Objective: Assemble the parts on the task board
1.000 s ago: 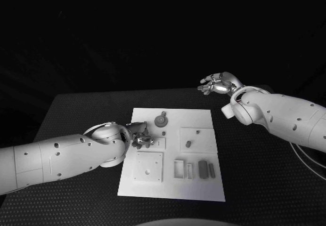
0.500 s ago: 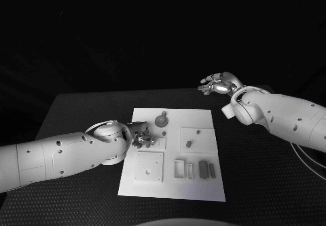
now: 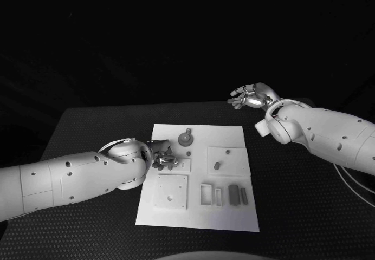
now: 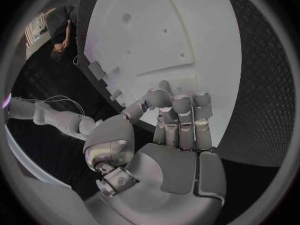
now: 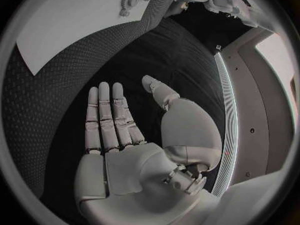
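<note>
On the black worktop lies the flat white task board, right in the middle. Small grey parts sit on it: a round grey gear with teeth near the far edge, a short grey peg standing in a raised square, and two little grey bars beside an open slot near the front.

The left robot hand is low over the left side of the board, next to the gear. Its fingers are bent down toward the white plate. I cannot tell if it holds a part or just touches the board.

The right robot hand is up in the air past the far right corner of the board, well apart from it. Its fingers are flat and spread, and it holds nothing.

The parts look small, hard and light, and probably smooth, so they may slip or flick away. I think it is best to pinch each one by its sides, gently, and the gear by its rim.
</note>
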`<state>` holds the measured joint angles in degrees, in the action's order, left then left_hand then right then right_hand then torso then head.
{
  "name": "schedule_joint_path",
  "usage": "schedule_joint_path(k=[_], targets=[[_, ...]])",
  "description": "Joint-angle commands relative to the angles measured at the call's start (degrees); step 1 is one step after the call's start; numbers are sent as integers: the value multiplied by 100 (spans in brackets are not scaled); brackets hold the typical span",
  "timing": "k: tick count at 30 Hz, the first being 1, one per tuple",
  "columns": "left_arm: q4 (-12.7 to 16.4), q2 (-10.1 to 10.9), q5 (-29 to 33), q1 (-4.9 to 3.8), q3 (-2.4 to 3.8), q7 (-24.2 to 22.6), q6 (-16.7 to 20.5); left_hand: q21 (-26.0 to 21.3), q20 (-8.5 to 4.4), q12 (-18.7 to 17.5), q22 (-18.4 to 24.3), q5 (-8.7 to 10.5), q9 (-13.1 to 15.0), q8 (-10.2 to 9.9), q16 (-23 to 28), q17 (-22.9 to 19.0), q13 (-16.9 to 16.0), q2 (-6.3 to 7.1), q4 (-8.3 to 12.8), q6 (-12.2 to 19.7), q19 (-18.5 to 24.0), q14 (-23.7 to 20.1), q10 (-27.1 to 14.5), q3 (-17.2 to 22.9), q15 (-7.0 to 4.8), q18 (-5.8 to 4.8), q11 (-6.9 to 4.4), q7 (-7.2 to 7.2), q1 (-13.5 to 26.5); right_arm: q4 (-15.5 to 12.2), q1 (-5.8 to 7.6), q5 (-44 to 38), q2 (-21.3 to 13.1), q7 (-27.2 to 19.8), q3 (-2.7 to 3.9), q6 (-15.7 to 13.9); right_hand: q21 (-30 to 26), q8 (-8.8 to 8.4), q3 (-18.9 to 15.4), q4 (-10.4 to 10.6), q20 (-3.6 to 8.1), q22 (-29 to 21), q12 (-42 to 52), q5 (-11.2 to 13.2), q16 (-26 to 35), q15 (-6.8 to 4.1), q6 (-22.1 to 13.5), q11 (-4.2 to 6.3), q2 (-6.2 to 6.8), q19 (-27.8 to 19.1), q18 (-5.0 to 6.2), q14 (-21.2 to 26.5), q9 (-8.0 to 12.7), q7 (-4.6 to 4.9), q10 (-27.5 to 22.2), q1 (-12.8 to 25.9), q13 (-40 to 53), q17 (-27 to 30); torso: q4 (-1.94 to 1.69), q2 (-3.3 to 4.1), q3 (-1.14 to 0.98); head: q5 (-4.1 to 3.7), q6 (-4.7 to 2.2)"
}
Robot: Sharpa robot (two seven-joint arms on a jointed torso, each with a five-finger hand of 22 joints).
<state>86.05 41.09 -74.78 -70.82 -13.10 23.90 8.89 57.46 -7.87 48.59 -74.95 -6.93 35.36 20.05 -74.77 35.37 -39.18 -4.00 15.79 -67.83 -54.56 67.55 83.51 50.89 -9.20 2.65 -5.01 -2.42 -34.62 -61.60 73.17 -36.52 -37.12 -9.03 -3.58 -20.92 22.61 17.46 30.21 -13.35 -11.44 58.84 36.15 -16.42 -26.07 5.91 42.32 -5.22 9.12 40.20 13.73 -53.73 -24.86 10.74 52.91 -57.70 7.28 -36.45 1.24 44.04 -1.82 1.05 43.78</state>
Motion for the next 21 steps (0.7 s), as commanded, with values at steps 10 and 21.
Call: schedule_joint_path(k=[10, 21], targets=[[-17, 13, 157, 78, -53, 81, -317, 32, -643, 42, -106, -65, -7, 5, -28, -10, -3, -228, 21, -285, -40, 3, -183, -5, -4, -16, -143, 253, -180, 4, 1, -2, 7, -53, 3, 73, -31, 27, -44, -2, -9, 14, 27, -32, 40, 28, 91, -440, -2, 12, -62, 8, 12, 107, -676, 65, -10, -10, -5, 4, 7, -17, -11], [-18, 21, 283, 78, -48, 68, -384, 36, -644, 55, -107, -102, -5, 7, -37, -13, -3, -221, 32, -289, -36, 1, -186, 3, -2, -13, -146, 255, -189, 4, 1, -2, 11, -53, 3, 72, -36, 28, -45, -2, -9, 18, 29, -30, 43, 28, 90, -441, -4, 13, -62, 8, 14, 108, -676, 64, -15, -12, -11, 2, 5, -23, -4]])
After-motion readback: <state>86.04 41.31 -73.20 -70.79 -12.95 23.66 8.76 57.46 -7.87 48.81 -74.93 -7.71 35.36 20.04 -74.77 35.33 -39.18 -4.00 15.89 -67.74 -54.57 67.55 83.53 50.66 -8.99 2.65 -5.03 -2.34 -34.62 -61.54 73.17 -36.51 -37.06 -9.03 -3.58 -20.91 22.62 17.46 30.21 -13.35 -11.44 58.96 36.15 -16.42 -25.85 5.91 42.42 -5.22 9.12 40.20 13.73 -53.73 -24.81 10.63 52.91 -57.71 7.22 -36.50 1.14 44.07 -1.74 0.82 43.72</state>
